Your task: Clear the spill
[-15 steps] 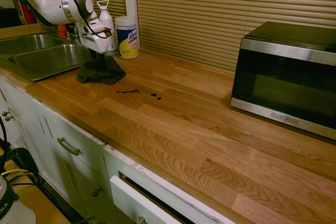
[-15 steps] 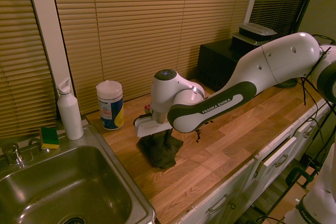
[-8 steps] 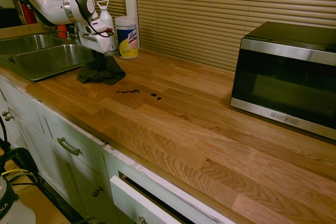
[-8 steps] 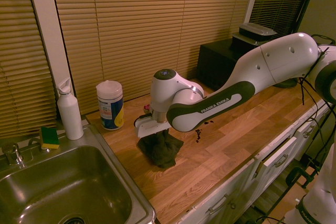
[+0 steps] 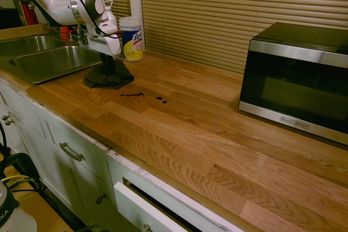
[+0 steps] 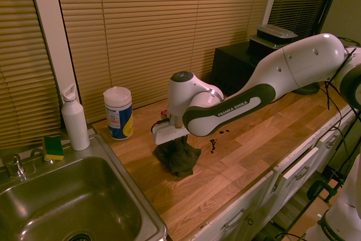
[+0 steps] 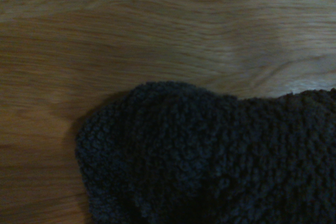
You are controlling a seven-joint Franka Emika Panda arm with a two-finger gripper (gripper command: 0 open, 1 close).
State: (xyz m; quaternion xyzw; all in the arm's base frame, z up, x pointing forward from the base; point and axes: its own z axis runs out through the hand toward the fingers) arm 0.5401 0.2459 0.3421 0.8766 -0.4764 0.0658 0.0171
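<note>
Where gripper (image 5: 107,61) pinches, nubby dark cloth (image 5: 109,74)

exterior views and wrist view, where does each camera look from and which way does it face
First exterior view: above the counter, across from the sink, looking along it toward the sink; the arm enters upper left, end effector on the cloth.
Second exterior view: above the sink end, facing the blinds and microwave; the arm enters from the right.
Wrist view: on the wrist, close over cloth and wood; no robot parts distinguishable.
Shared: both exterior views show the spill; all three show the cloth.
</note>
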